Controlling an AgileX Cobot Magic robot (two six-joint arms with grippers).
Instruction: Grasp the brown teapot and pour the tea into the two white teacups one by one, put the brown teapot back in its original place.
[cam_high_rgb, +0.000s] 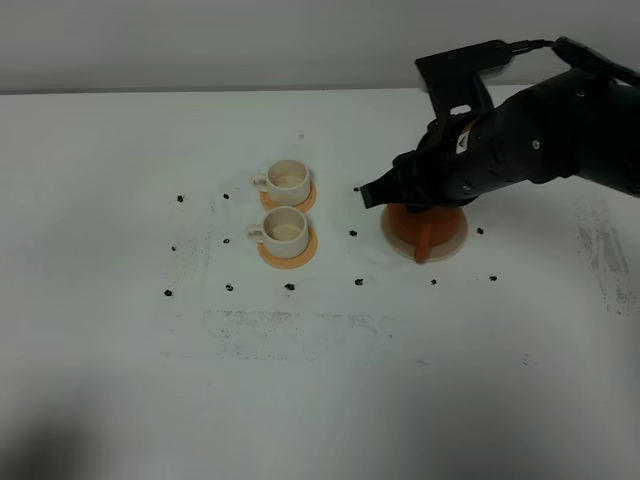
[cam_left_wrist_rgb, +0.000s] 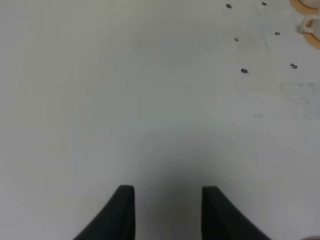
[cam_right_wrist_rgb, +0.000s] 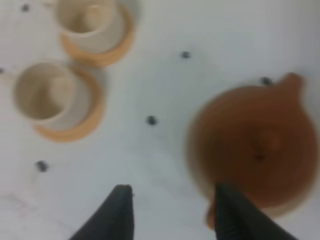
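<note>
While right fingers (cam_right_wrist_rgb: 120, 215) hover spread, brown teapot (cam_high_rgb: 440, 225) handle points nearward; left fingers (cam_left_wrist_rgb: 122, 215) parted.

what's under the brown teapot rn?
A pale beige round coaster: its rim shows around the brown teapot at the base. The coaster's middle is covered by the pot, so anything else beneath cannot be seen.

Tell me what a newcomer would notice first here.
The black right arm fills the high view's right side, its open right gripper hanging over the brown teapot. Left of it, two white teacups sit on orange coasters, one behind the other.
</note>
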